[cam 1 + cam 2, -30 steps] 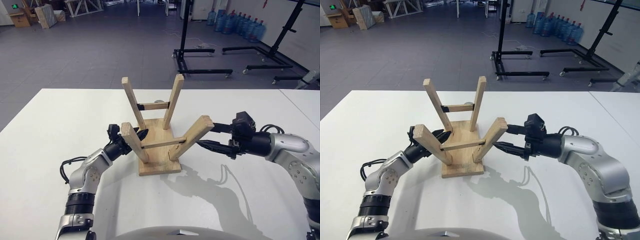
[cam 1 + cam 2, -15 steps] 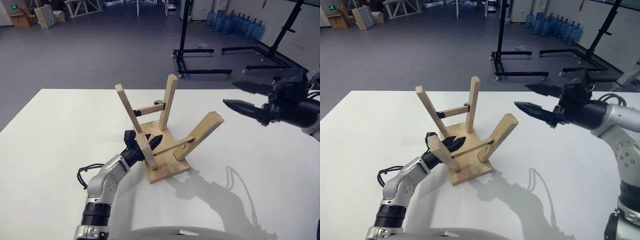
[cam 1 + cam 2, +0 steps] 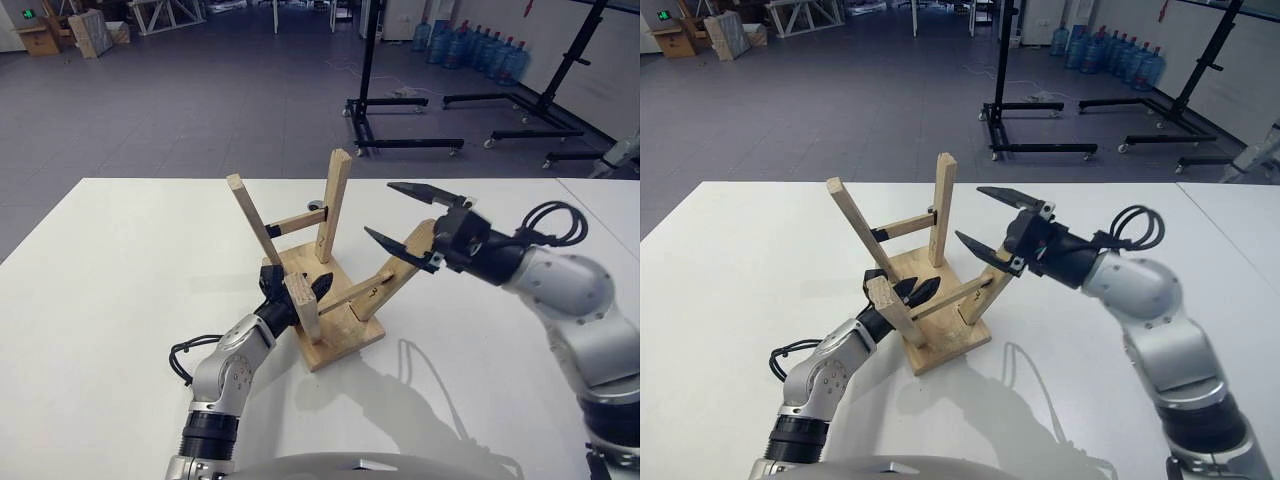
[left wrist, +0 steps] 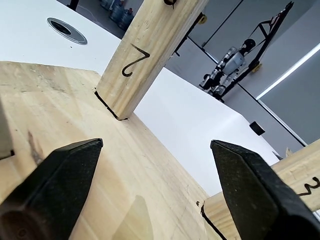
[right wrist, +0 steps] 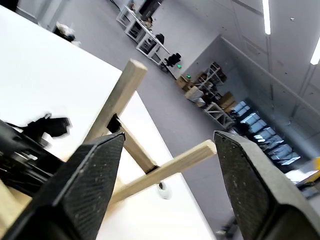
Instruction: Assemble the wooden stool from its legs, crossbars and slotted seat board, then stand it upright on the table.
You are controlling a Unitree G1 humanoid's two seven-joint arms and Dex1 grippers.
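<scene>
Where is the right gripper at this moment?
In the left eye view, the right gripper is right of centre, open above the table, beside the top end of the upturned stool's near right leg.

The stool [image 3: 338,338] is pale yellow wood with thin brown lines; the counter [image 3: 100,300] is white; both sets of jaws are black.

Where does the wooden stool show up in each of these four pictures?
Left eye view: stool in the centre, upside down on the table.
Right eye view: stool in the centre, likewise.
Left wrist view: seat board and two legs, close up.
Right wrist view: two legs joined by a crossbar.
Shared landmark: round table grommet by the far legs.
</scene>
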